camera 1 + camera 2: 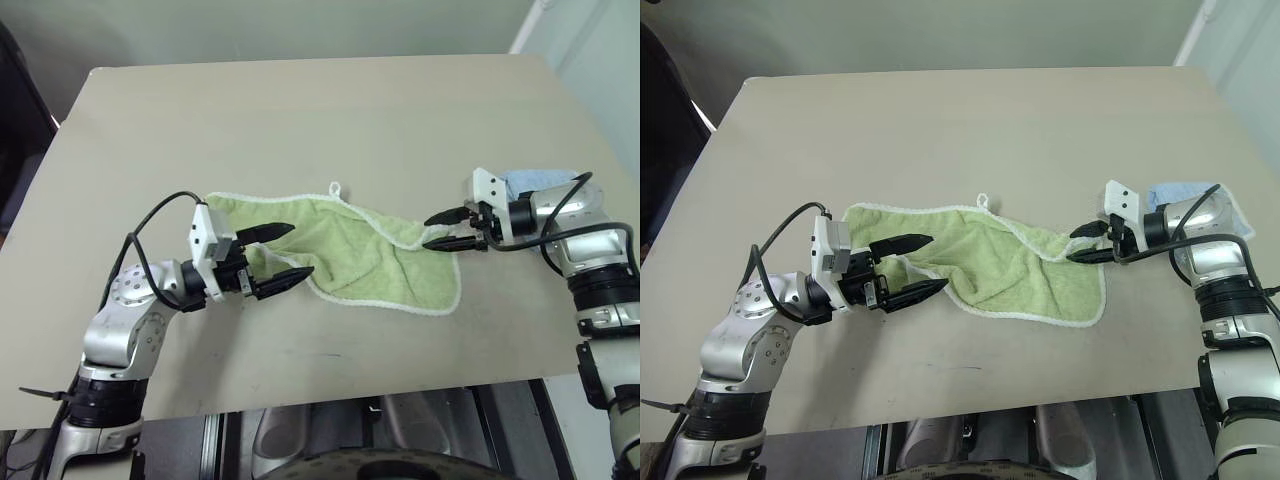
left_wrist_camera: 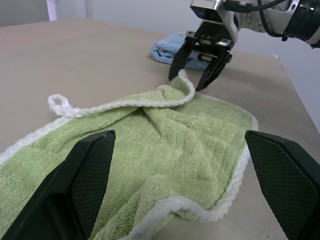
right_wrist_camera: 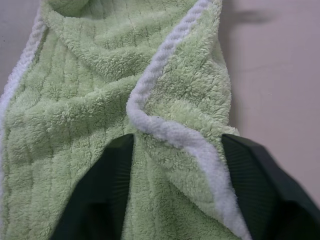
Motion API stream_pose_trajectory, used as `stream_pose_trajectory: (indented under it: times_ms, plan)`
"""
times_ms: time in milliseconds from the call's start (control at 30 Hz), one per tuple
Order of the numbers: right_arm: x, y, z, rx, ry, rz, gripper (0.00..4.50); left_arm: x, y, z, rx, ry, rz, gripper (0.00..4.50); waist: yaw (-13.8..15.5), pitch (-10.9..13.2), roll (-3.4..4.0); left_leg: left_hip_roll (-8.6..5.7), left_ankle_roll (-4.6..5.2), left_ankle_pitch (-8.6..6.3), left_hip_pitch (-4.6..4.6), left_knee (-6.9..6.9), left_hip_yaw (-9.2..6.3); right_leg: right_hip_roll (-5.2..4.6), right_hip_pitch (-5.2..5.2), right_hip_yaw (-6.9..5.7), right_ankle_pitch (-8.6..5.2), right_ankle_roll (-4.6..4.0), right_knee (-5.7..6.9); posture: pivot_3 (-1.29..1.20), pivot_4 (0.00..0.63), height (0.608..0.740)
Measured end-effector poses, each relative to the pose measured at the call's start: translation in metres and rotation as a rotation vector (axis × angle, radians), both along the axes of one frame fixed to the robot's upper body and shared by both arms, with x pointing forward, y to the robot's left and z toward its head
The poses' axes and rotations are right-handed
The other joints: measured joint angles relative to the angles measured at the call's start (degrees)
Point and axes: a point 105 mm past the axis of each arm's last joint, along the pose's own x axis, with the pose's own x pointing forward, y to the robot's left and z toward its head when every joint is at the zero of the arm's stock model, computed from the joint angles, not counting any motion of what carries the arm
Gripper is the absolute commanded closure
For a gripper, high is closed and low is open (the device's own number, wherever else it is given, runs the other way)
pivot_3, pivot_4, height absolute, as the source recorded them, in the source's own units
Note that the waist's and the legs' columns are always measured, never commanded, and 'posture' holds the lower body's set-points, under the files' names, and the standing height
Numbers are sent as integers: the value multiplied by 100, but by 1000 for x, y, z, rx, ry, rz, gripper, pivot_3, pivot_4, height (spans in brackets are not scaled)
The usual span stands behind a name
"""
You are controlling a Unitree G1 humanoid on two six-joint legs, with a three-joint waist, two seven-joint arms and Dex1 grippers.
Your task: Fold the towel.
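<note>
- Your left gripper (image 1: 281, 257) has its two black fingers (image 2: 80, 182) spread wide, though not fully, holding nothing; they hover level over the near left part of the towel (image 1: 350, 250).
- Your right gripper (image 1: 442, 229) has its fingers (image 3: 107, 195) partly apart, one on each side of a raised fold of the towel's white edging at the right corner. In your right wrist view the edging runs between the two fingers, but you cannot tell whether they are pinching the cloth or merely straddling it.
- The towel is light green and lies rumpled, not flat, in the middle of the table (image 1: 300, 110), stretched between your two grippers, with white edging all round.
- Its small white loop (image 1: 334, 187) sticks out from the far edge, lying on the table top.
- The near left corner looks folded over on itself close to your left gripper, and the right end bunches up towards your right gripper.
- A smaller light blue towel (image 2: 167, 47) sits folded near the table's right edge, just behind your right arm and apart from the green one.
</note>
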Motion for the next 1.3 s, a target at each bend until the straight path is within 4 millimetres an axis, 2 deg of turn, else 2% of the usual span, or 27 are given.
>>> stream_pose_trajectory:
  times_ms: [100,300,400,433,600,767,867,900,1067,1167,1300]
  plan:
    - [0,0,0,-9,-11,7,3820,0,0,0,0,0,0,0,0,0,0,0,0,0,0,0,0,0,0,0,0,0,0,0,150,703]
    - [1,-4,-6,-75,-41,30,3820,0,0,0,-3,-2,1,0,0,0,0,0,1,0,0,0,0,0,0,0,0,-1,0,0,150,703]
    - [0,-6,-10,-98,-37,39,4440,0,0,0,-3,-2,3,0,0,0,0,0,1,-1,0,0,0,0,0,0,0,-1,0,0,150,703]
    - [0,-5,-9,-99,-39,44,4482,1,0,0,-3,-2,5,0,0,0,0,0,1,-1,0,0,0,0,0,0,0,-1,0,0,150,703]
    - [1,-5,0,-97,-66,57,4482,1,0,0,-6,-4,13,0,0,0,0,0,1,-1,0,0,0,0,0,0,0,-1,0,0,150,703]
    - [8,-6,26,-71,-147,22,4482,5,-1,5,-20,-20,28,0,4,0,0,0,1,0,0,0,0,0,1,0,1,-1,0,0,150,703]
    - [16,-11,45,-35,-229,-49,4482,24,1,19,-71,-99,104,0,34,0,0,0,2,1,4,2,-2,-1,7,0,1,-2,0,0,150,703]
    - [19,-14,51,-11,-260,-93,4482,38,6,26,-82,-145,163,0,52,1,1,0,4,4,5,3,-5,-1,9,0,1,-2,2,0,150,703]
    - [20,-20,71,126,-327,-226,4482,80,42,61,-99,-303,387,0,54,1,0,1,3,5,1,1,-1,0,6,-1,0,1,1,0,150,703]
    - [13,-15,80,192,-336,-239,4482,94,58,64,-81,-315,440,0,36,1,0,-2,-1,7,-2,2,4,-1,3,0,-1,4,-1,0,150,703]
    - [0,-3,99,255,-362,-207,4482,106,87,52,-29,-242,477,0,24,1,0,-2,-3,8,-7,1,2,1,-5,-1,-4,6,-1,0,150,703]
